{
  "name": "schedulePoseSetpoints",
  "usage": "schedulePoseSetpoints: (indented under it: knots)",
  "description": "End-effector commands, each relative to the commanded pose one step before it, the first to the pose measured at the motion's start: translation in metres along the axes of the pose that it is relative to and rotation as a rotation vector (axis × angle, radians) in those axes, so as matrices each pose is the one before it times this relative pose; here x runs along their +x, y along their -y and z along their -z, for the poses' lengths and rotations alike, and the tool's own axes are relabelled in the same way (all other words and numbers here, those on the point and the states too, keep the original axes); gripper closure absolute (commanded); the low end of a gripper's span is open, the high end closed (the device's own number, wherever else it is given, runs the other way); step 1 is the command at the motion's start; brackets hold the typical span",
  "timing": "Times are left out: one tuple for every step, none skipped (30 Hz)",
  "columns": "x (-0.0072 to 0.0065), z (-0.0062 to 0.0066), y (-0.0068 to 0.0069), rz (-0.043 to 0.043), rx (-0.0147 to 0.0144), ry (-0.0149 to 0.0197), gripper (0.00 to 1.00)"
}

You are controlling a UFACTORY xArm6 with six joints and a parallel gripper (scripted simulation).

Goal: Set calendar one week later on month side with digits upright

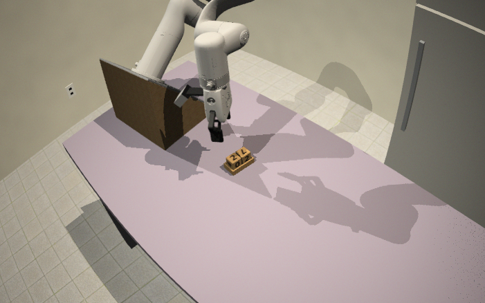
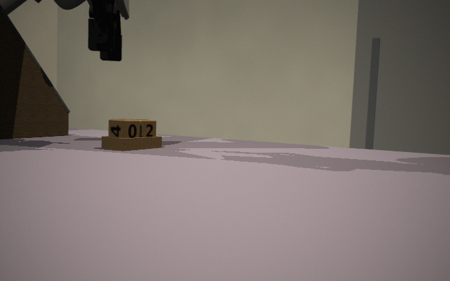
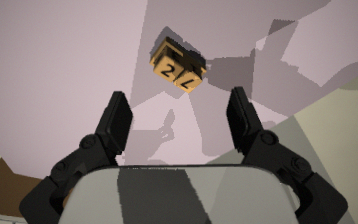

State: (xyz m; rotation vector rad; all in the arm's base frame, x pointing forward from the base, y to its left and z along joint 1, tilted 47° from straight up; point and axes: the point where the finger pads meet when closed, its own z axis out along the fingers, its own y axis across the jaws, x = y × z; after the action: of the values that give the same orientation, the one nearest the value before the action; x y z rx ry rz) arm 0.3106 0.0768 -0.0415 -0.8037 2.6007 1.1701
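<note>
The left cube (image 1: 232,158) (image 2: 131,130) (image 3: 168,70) has 0 on the side facing the top and exterior views, 2 on top and a sideways 4 on its left end. The right cube (image 1: 243,152) (image 2: 149,129) (image 3: 189,82) has 2 on that side and an L-like mark, perhaps an upside-down 7, on top. They stand side by side in the wooden tray (image 1: 241,168) (image 2: 131,144), flat on the table. No month's name is readable; the tray's far side is hidden from the top and exterior views. My gripper (image 1: 222,128) (image 2: 104,52) (image 3: 178,101) is open and empty, above and behind the tray.
A brown wooden wedge-shaped block (image 1: 138,108) (image 2: 41,115) stands on the table (image 1: 183,225) (image 2: 219,216) left of the tray, close to the arm. A grey fridge (image 1: 451,113) stands beyond the table's right edge. Arm shadows fall around the tray.
</note>
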Motion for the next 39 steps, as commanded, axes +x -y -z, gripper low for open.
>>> schedulePoseSetpoints:
  knots:
    - [0.00696, -0.00071, -0.00039, -0.15688, 0.00108, -0.00456, 0.0]
    - [0.00253, -0.00047, 0.00005, -0.05475, 0.00003, 0.00006, 0.0]
    - [0.00176, -0.00033, 0.00012, -0.03808, 0.00002, 0.00004, 0.0]
    - [0.00009, -0.00002, 0.00001, -0.00187, 0.0, 0.0, 0.0]
    - [0.00337, -0.00063, 0.00034, -0.07324, 0.00003, 0.00006, 0.0]
    - [0.00102, -0.00019, 0.00017, -0.02242, 0.00001, 0.00001, 0.0]
    - [0.00218, -0.00041, 0.00041, -0.04799, 0.00002, 0.00002, 0.0]
    - [0.00162, -0.00031, 0.00037, -0.03599, 0.00001, 0.00001, 0.0]
    - [0.00054, -0.0001, 0.00014, -0.012, 0.0, 0.0, 0.0]
    - [0.00287, -0.00055, 0.00078, -0.06428, 0.00002, 0.0, 0.0]
    - [0.00138, -0.00027, 0.00046, -0.03139, 0.00001, 0.0, 0.0]
    - [0.0, 0.0, 0.0, 0.0, 0.0, 0.0, 0.0]
    - [0.0, 0.0, 0.0, 0.0, 0.0, 0.0, 0.0]
    - [0.00413, -0.00081, 0.00149, -0.09471, 0.00004, -0.00003, 0.0]
    - [0.00153, -0.00031, 0.0007, -0.03638, 0.00002, -0.00002, 0.0]
    - [0.00088, -0.00018, 0.00044, -0.02128, 0.00001, -0.00001, 0.0]
    - [0.00116, -0.00024, 0.00061, -0.02827, 0.00002, -0.00002, 0.0]
    - [0.00029, -0.00006, 0.00016, -0.00721, 0.0, -0.00001, 0.0]
    - [0.00276, -0.00058, 0.00154, -0.06821, 0.00005, -0.00007, 0.0]
    - [0.00089, -0.00019, 0.00057, -0.02274, 0.00002, -0.00003, 0.0]
    - [0.00186, -0.00041, 0.00124, -0.04821, 0.00005, -0.00006, 0.0]
    - [0.00138, -0.00031, 0.00101, -0.03683, 0.00004, -0.00005, 0.0]
    - [0.00011, -0.00003, 0.00009, -0.00312, 0.0, 0.0, 0.0]
    - [0.00267, -0.00062, 0.00208, -0.0729, 0.00009, -0.00011, 0.0]
    - [0.00041, -0.0001, 0.00037, -0.01193, 0.00002, -0.00002, 0.0]
    - [0.00196, -0.00048, 0.00178, -0.05693, 0.00009, -0.0001, 0.0]
    - [0.00079, -0.0002, 0.00079, -0.02404, 0.00004, -0.00004, 0.0]
    - [0.00158, -0.00042, 0.00165, -0.04908, 0.00009, -0.00009, 0.0]
    - [0.0, 0.0, 0.0, 0.0, 0.0, 0.0, 0.0]
    - [0.0, 0.0, 0.0, 0.0, 0.0, 0.0, 0.0]
    - [0.00084, -0.00023, 0.00096, -0.02753, 0.00006, -0.00005, 0.0]
    - [0.00215, -0.00061, 0.00256, -0.07184, 0.00016, -0.00015, 0.0]
    - [0.00138, -0.00042, 0.00187, -0.05001, 0.00013, -0.00011, 0.0]
    - [0.00043, -0.00014, 0.00064, -0.01667, 0.00005, -0.00004, 0.0]
    - [0.00112, -0.00037, 0.00171, -0.04399, 0.00013, -0.0001, 0.0]
    - [0.00041, -0.00015, 0.00069, -0.01721, 0.00005, -0.00004, 0.0]
    - [0.0013, -0.00047, 0.00223, -0.05547, 0.00018, -0.00012, 0.0]
    - [0.00086, -0.00034, 0.00167, -0.04026, 0.00014, -0.00009, 0.0]
    - [0.00019, -0.00008, 0.00039, -0.00929, 0.00003, -0.00002, 0.0]
